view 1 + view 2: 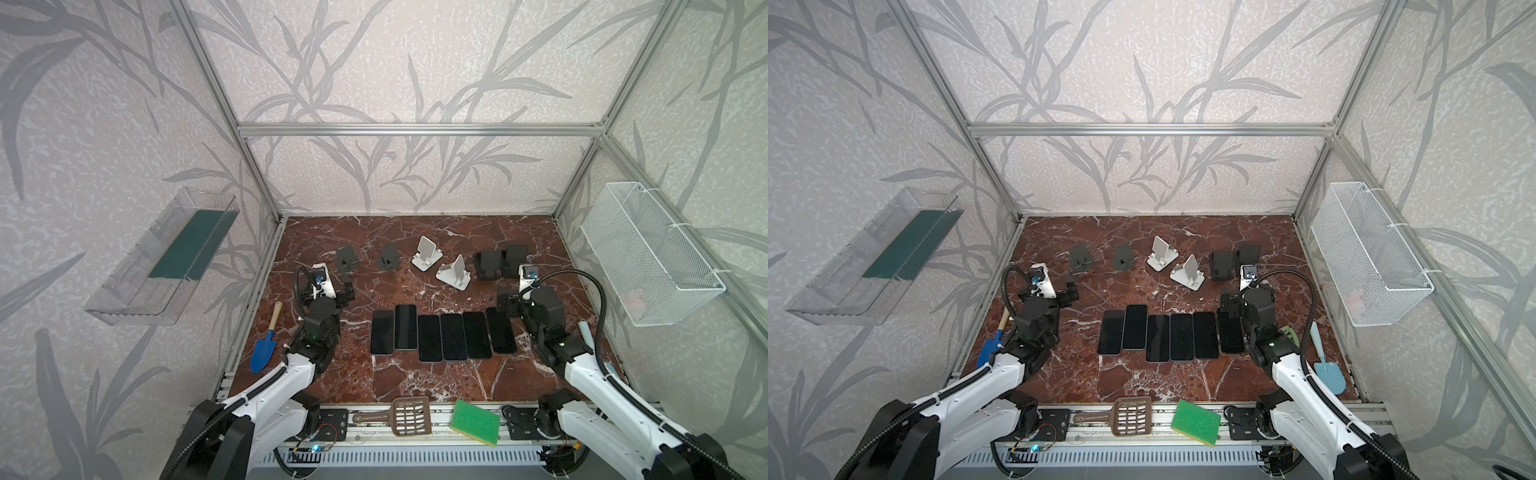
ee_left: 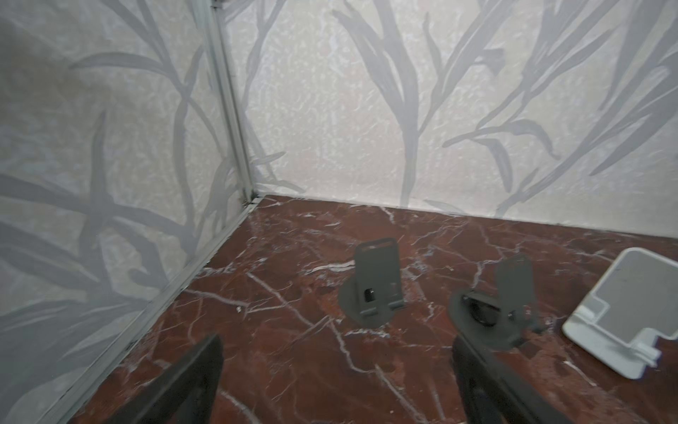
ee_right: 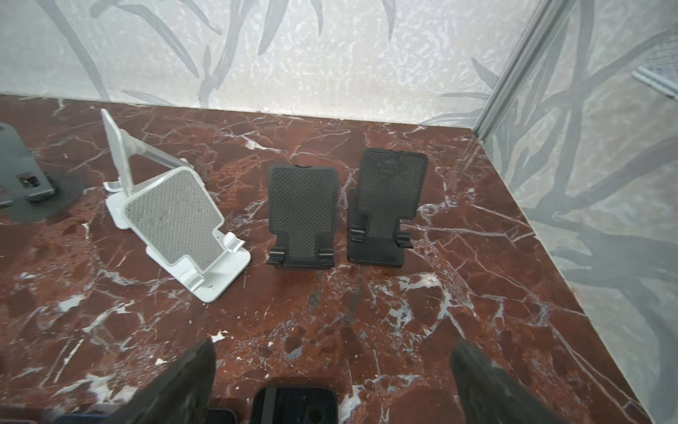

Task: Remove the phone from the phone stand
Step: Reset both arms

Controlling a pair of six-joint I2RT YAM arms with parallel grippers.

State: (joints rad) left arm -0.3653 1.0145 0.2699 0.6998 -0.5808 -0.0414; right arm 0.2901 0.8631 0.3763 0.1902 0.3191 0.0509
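Black phones (image 1: pixel 453 336), six, are lying flat side by side mid-frame on the marble tabletop (image 1: pixel 415 382) in both top views. Phone stands (image 1: pixel 426 251) are sitting in a row above them, none touching a phone. Left hand (image 2: pixel 335 341) is gaping wide, gripping nothing. Right hand (image 3: pixel 332 347) is hovering near the rightmost phone's upper end, jaws wide, empty.

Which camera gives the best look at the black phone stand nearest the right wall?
The right wrist view: the black stand sits near centre, its dotted face and empty lips plain. In both top views the stand is a small dark shape at the back. The left wrist view misses it.
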